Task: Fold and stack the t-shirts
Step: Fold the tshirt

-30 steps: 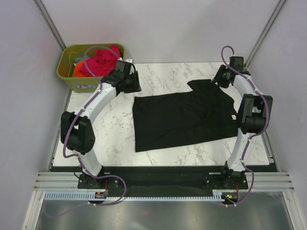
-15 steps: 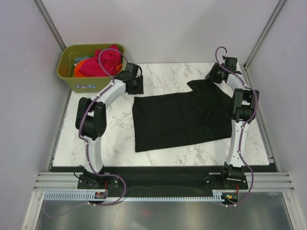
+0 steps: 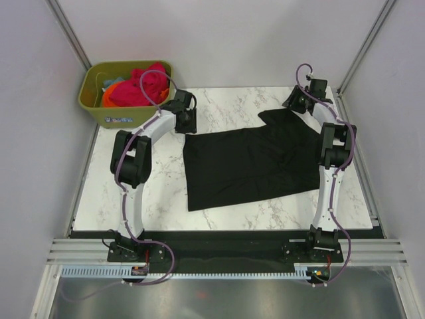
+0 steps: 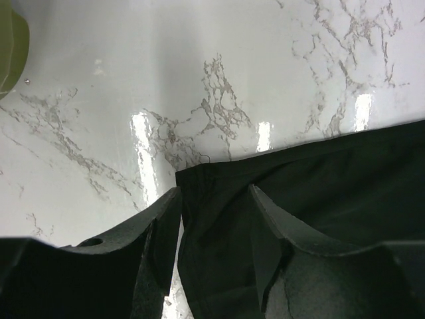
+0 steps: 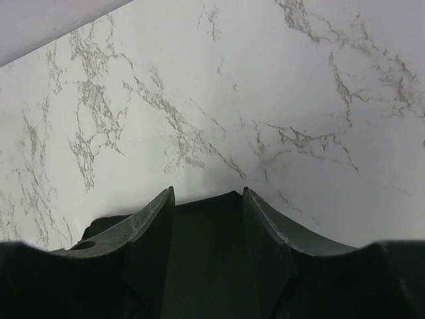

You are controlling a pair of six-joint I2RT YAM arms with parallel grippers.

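A black t-shirt (image 3: 255,163) lies spread on the marble table (image 3: 153,193). My left gripper (image 3: 188,126) is open at the shirt's far left corner; in the left wrist view the corner (image 4: 219,199) lies between the fingers (image 4: 159,226). My right gripper (image 3: 290,108) is open at the shirt's far right sleeve; in the right wrist view the cloth tip (image 5: 206,226) sits between the fingers (image 5: 265,219). Pink-red (image 3: 143,85) and orange (image 3: 111,96) t-shirts lie in the olive bin (image 3: 99,109).
The olive bin stands off the table's far left corner; its rim shows in the left wrist view (image 4: 10,53). Grey walls and metal posts (image 3: 70,33) close in the sides. The table's front edge (image 3: 219,232) runs before the arm bases.
The left arm has drawn its elbow in and its gripper has come down at the shirt's far left corner. The right gripper has shifted a little back toward the far right sleeve. The shirt has not moved.
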